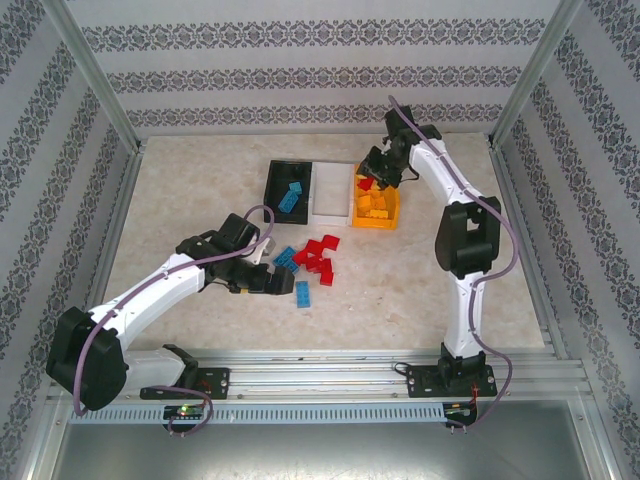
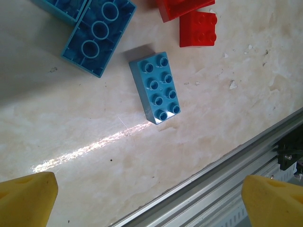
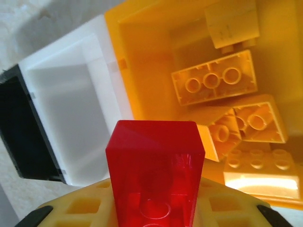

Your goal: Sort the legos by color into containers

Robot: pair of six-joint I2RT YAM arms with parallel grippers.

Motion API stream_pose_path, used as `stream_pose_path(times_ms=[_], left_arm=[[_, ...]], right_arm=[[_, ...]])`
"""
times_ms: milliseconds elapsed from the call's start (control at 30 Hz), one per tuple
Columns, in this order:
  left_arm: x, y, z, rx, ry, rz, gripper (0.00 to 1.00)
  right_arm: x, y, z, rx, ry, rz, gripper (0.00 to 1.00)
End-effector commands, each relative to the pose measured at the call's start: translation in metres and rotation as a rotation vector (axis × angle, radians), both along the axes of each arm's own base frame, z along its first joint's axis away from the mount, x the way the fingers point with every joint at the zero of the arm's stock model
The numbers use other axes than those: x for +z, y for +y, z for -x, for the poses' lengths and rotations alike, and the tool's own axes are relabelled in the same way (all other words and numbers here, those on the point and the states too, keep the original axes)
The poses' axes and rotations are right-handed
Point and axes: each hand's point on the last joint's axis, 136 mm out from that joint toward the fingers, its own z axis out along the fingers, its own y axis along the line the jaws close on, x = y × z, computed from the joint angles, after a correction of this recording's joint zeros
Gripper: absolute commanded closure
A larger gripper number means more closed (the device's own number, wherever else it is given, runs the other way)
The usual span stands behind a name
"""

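Observation:
My right gripper is shut on a red lego, held above the seam between the orange-yellow bin and the white bin. Several yellow legos lie in the orange-yellow bin. The black bin holds blue legos. My left gripper is open, its yellow fingers wide apart and low over the table, just short of a lone blue lego lying studs up. An upturned blue lego and red legos lie beyond it, and a red heap sits mid-table.
The three bins stand side by side at the back centre of the table. An aluminium rail runs along the near edge, close to my left gripper. Patterned walls and metal posts enclose the table.

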Motion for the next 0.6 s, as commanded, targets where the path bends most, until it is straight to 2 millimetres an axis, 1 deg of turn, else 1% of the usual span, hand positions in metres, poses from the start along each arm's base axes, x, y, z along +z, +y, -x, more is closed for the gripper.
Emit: stream_pose_path(times_ms=[0, 67, 233, 267, 367, 400, 467, 567], left_arm=[[-0.007, -0.002, 0.002, 0.007, 0.008, -0.007, 0.00], [-0.008, -0.001, 0.002, 0.008, 0.010, -0.010, 0.00], [-0.010, 0.000, 0.004, 0.009, 0.017, -0.017, 0.00], [-0.011, 0.000, 0.005, 0.007, 0.022, -0.017, 0.00], [-0.015, 0.001, 0.009, 0.006, 0.041, -0.016, 0.00], [-0.015, 0.001, 0.010, 0.007, 0.044, -0.017, 0.00], [-0.017, 0.003, 0.011, 0.008, 0.046, -0.021, 0.00], [-0.018, 0.003, 0.010, 0.011, 0.045, -0.029, 0.00]], right_arm=[[0.014, 0.028, -0.010, 0.027, -0.041, -0.065, 0.68], [0.013, 0.038, -0.011, 0.044, -0.046, -0.071, 0.68], [-0.003, 0.062, -0.011, 0.085, -0.007, -0.081, 0.66], [-0.006, 0.065, -0.011, 0.090, -0.002, -0.079, 0.64], [-0.012, 0.074, -0.011, 0.100, 0.012, -0.085, 0.51], [-0.014, 0.076, -0.011, 0.102, 0.013, -0.083, 0.49], [-0.012, 0.079, -0.009, 0.106, 0.011, -0.085, 0.46], [-0.003, 0.080, -0.006, 0.114, -0.003, -0.082, 0.44]])
